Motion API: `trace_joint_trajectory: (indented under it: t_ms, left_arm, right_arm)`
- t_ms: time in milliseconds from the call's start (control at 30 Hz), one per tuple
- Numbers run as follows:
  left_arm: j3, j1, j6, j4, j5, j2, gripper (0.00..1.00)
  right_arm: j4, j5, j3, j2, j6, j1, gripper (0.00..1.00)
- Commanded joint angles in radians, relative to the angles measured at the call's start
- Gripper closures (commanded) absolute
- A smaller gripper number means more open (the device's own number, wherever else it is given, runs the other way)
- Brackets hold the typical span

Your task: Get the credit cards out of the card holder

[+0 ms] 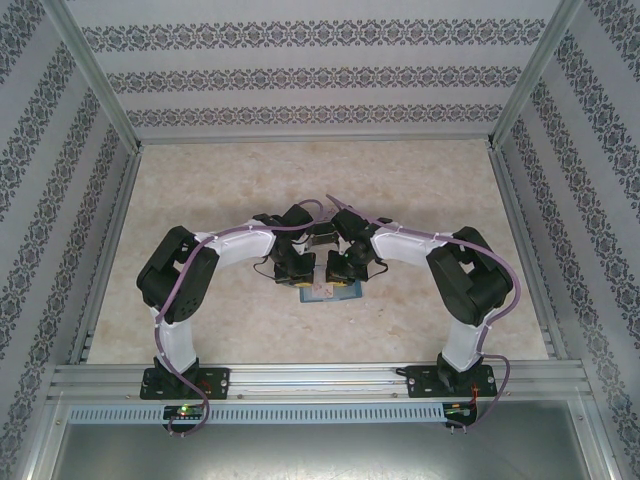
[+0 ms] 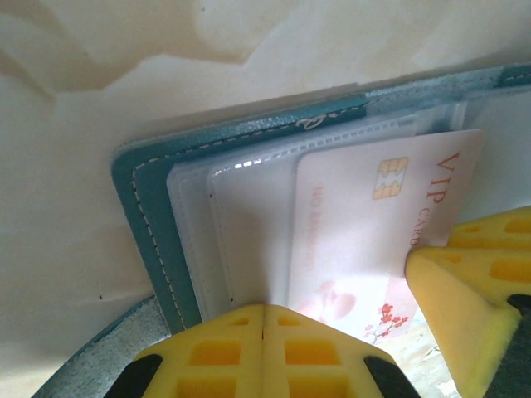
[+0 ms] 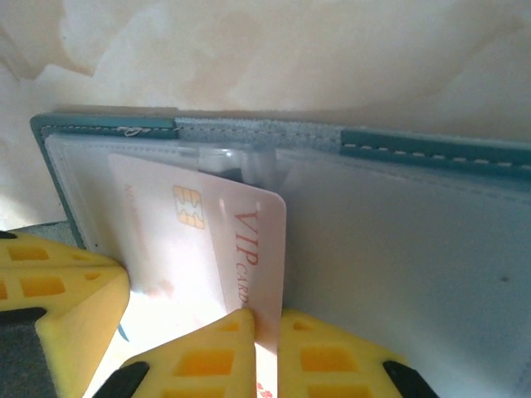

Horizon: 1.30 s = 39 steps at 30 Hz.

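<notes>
Right arm (image 1: 465, 275) elbows inward, fingers (image 3: 348, 356) pinching credit card (image 3: 207, 240)

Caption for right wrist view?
Right fingers pinch the VIP card by its edge, partly out of the open teal card holder.

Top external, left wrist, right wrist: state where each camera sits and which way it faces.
Top external: above and behind the bases, facing down at the table; arms meet over the card holder.
Left wrist: on the left arm, facing past the shut left gripper at the open holder and VIP card.
Right wrist: on the right arm, facing past the right gripper pinching that card.
Shared: both wrist views show holder, card, the other gripper's finger.
</notes>
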Motion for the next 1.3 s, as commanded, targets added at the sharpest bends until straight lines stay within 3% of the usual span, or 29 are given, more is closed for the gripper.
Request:
trace_joint_trajectory:
  t_ms: [0, 300, 900, 1267]
  left_arm:
    - [-0.028, -0.026, 0.027, -0.059, -0.042, 0.073, 0.98]
    - [-0.023, -0.027, 0.029, -0.061, -0.042, 0.077, 0.98]
    - [-0.018, -0.028, 0.033, -0.064, -0.041, 0.081, 0.98]
    - [-0.025, -0.027, 0.032, -0.061, -0.042, 0.081, 0.98]
  right_arm:
    - [0.013, 0.006, -0.012, -0.023, 0.003, -0.004, 0.9]
    - [-0.012, 0.014, -0.004, -0.041, -0.018, -0.01, 1.0]
    - [-0.249, 0.227, 0.066, -0.068, -0.133, -0.032, 1.0]
    - [-0.282, 0.255, 0.092, -0.077, -0.137, -0.021, 1.0]
